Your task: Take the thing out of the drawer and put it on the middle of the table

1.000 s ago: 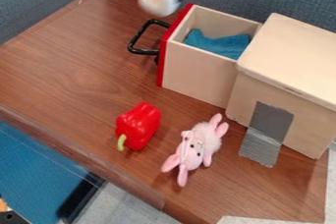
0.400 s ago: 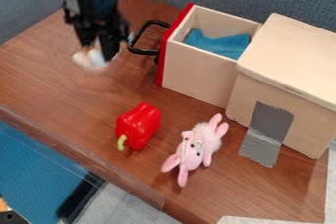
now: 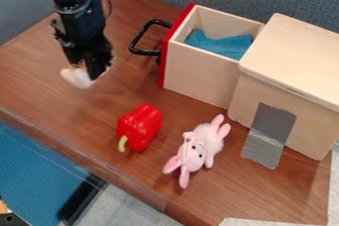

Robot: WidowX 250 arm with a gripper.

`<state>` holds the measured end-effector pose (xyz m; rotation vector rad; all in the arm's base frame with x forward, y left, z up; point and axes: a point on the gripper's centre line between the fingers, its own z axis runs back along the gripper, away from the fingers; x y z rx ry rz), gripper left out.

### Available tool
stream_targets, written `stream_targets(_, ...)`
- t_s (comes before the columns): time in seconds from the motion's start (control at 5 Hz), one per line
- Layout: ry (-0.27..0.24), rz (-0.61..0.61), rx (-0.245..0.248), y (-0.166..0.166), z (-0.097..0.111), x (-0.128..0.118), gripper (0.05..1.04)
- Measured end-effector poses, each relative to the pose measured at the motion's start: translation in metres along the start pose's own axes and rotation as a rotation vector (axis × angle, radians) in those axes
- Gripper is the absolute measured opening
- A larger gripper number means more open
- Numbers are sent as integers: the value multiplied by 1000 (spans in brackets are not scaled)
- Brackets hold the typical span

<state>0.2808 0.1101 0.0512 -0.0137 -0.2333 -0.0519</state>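
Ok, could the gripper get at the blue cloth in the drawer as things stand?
Probably not: the gripper seems to be holding a white object. Otherwise the way looks free, as the drawer is pulled out, exposing the blue cloth.

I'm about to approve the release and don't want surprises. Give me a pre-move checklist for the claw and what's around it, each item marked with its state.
1. White object gripped by the claw: ok.
2. White object resting on the table: cannot tell; its height is unclear.
3. White object over the middle of the table: cannot tell, for the same reason.
4. Claw apart from the drawer handle: ok.
5. Red pepper and pink plush rabbit apart from the white object: ok.
6. Drawer emptied: not ok; a blue cloth lies inside.
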Motion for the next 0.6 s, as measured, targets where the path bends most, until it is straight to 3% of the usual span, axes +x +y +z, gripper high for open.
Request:
stream_targets(0.2,13,-3,-9,1,1,-2,845)
stream_targets(0.4,42,6,-13,1,4,-4,1008)
stream_targets(0.6,45,5,2,1,23,-4,1003)
